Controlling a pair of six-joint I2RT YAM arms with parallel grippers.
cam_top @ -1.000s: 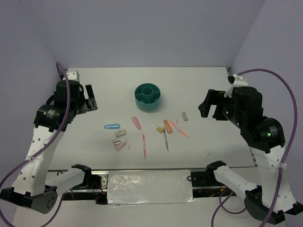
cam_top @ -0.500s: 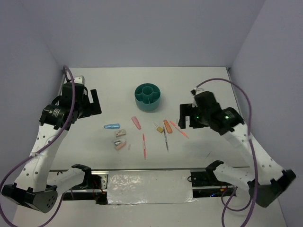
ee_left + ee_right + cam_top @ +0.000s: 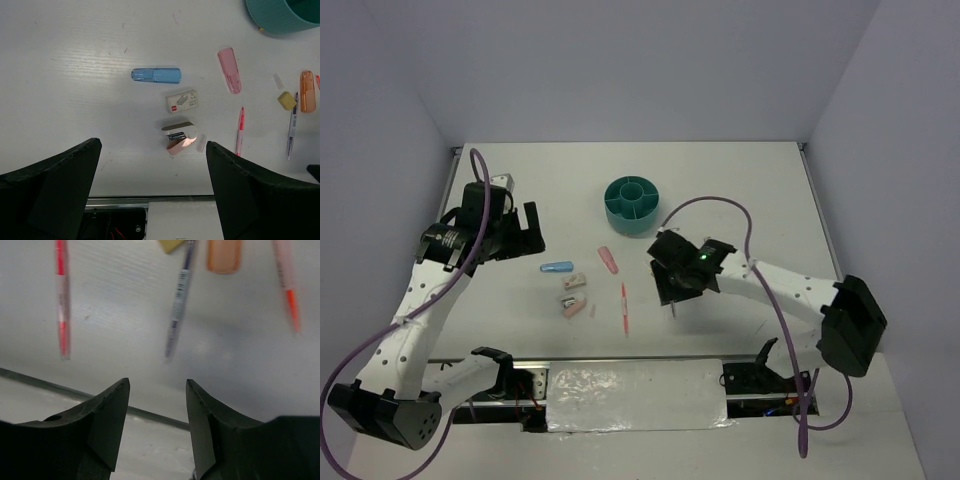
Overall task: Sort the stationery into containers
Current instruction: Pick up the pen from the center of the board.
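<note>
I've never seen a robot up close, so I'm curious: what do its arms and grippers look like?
The left arm and right arm have white links with round black joints. A purple cable loops along each. The left gripper and right gripper each have two broad black fingers. A small green light glows near the right gripper.

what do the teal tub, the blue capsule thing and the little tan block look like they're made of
The teal tub looks like moulded plastic: opaque, even colour, ribbed outer wall. The blue capsule piece is probably hard tinted plastic: translucent, smooth, slightly glossy. The tan block is matte and opaque, perhaps rubber like an eraser; the look leaves that open.
</note>
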